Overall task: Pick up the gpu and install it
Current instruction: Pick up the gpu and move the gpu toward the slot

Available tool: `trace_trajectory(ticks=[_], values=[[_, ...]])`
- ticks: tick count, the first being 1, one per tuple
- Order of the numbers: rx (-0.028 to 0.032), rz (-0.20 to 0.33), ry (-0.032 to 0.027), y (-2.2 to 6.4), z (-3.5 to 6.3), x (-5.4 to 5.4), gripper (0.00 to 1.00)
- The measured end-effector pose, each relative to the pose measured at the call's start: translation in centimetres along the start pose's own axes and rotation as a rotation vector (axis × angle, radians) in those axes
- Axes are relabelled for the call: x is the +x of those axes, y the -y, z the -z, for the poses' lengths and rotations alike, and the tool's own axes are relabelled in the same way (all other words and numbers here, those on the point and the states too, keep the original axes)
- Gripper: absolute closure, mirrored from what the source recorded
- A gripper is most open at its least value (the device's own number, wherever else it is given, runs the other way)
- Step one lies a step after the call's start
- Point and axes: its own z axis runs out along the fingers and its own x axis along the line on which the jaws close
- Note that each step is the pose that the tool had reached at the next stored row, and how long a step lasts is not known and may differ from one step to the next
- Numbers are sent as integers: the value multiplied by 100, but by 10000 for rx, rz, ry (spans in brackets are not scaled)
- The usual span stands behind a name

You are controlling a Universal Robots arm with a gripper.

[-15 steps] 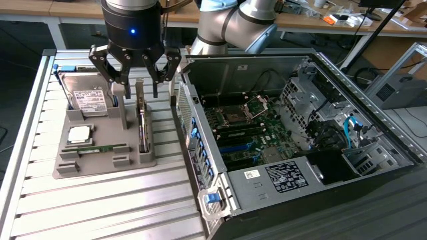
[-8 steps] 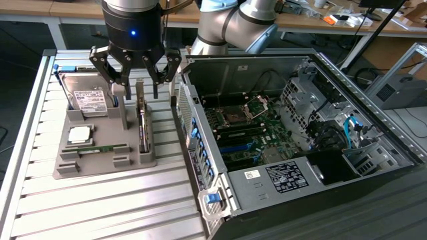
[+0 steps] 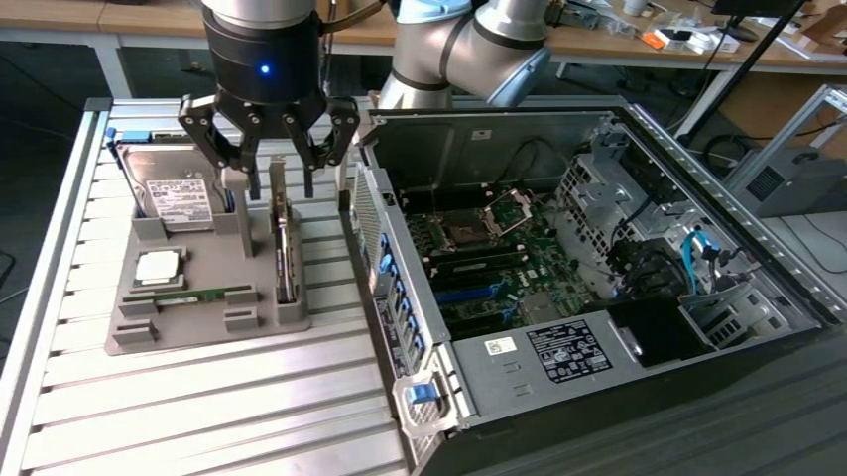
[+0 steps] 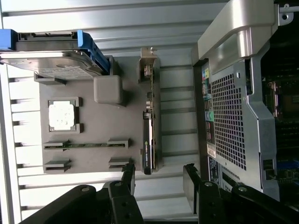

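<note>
Evidently early: the gripper [image 3: 272, 183] hangs open-jawed just above the gpu [image 3: 281, 238], which stands edge-on in the grey fixture tray [image 3: 198, 322] beside the open PC case [image 3: 437, 149]. Nothing grasped, nothing installed.

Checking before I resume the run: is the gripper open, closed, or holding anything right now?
Gripper: open, holding nothing, poised over the far end of the gpu, which stands on edge in the gray parts holder.
</note>
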Motion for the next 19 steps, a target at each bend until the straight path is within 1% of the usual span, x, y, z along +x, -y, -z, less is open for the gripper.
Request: trace_trajectory(ticks=[19], values=[[-1,0,0,2,-53,1,46]])
